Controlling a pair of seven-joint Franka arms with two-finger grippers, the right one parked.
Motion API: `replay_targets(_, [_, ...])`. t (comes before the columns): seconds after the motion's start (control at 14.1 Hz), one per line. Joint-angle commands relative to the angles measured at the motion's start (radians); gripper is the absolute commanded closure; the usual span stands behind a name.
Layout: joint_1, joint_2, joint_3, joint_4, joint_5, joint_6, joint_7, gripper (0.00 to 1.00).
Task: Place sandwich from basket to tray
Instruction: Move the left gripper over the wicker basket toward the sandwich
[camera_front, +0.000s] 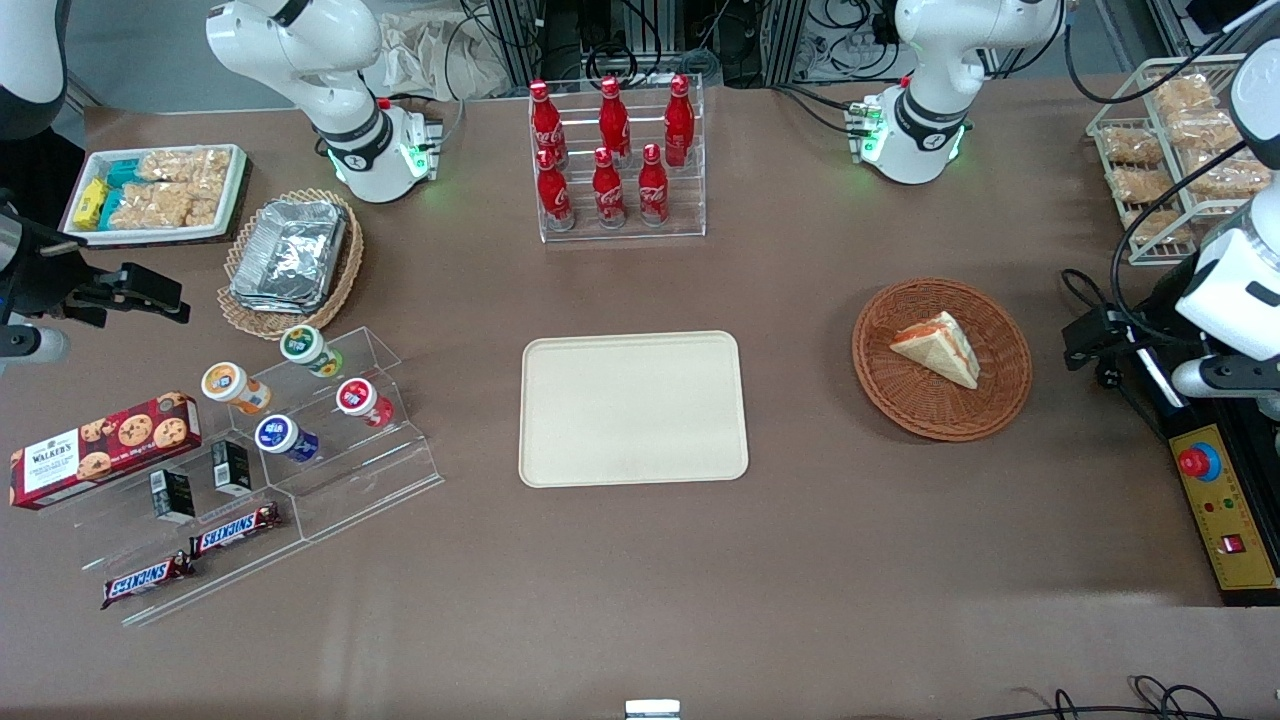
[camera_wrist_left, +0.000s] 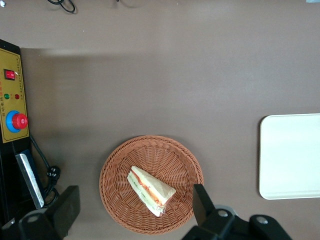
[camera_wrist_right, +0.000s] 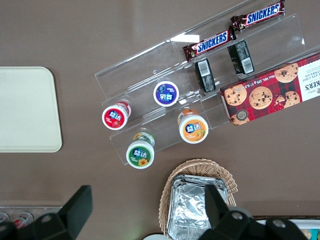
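Observation:
The sandwich (camera_front: 938, 348) is a white bread wedge with an orange and green filling edge. It lies in the round reddish-brown wicker basket (camera_front: 900, 400) toward the working arm's end of the table. The flat beige tray (camera_front: 633, 408) lies bare at the table's middle. My left gripper (camera_front: 1095, 342) hangs high, beside the basket at the working arm's end. In the left wrist view the gripper (camera_wrist_left: 135, 197) is open and holds nothing. Its two black fingers (camera_wrist_left: 202, 202) stand wide apart, well above the basket (camera_wrist_left: 120, 170) and the sandwich (camera_wrist_left: 150, 190). The tray (camera_wrist_left: 292, 155) shows there too.
A clear rack of red cola bottles (camera_front: 615, 160) stands farther from the camera than the tray. A yellow control box with a red button (camera_front: 1225, 510) and cables lie beside the basket. A tan basket of foil containers (camera_front: 292, 262) and a clear snack display (camera_front: 300, 420) sit toward the parked arm's end.

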Motion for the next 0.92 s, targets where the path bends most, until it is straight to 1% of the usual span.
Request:
replay_targets(0.0, [0.005,0.023,-0.002,0.036,-0.007,-0.023,-0.004,0.0])
replay_targets(0.14, [0.005,0.023,-0.005,0.036,-0.008,-0.023,-0.01,0.0])
replay_targets(0.21, [0.005,0.022,-0.004,0.036,-0.008,-0.025,-0.047,0.0])
replay_targets(0.42, [0.003,0.015,-0.008,0.013,-0.013,-0.028,-0.357,0.0])
replay_targets(0.57, [0.003,0.006,-0.008,-0.022,-0.048,-0.023,-0.612,0.0])
replay_targets(0.64, [0.003,0.002,-0.008,-0.034,-0.05,-0.025,-0.677,0.0])
replay_targets(0.85, [0.002,-0.049,-0.009,-0.153,-0.038,-0.008,-0.716,0.0])
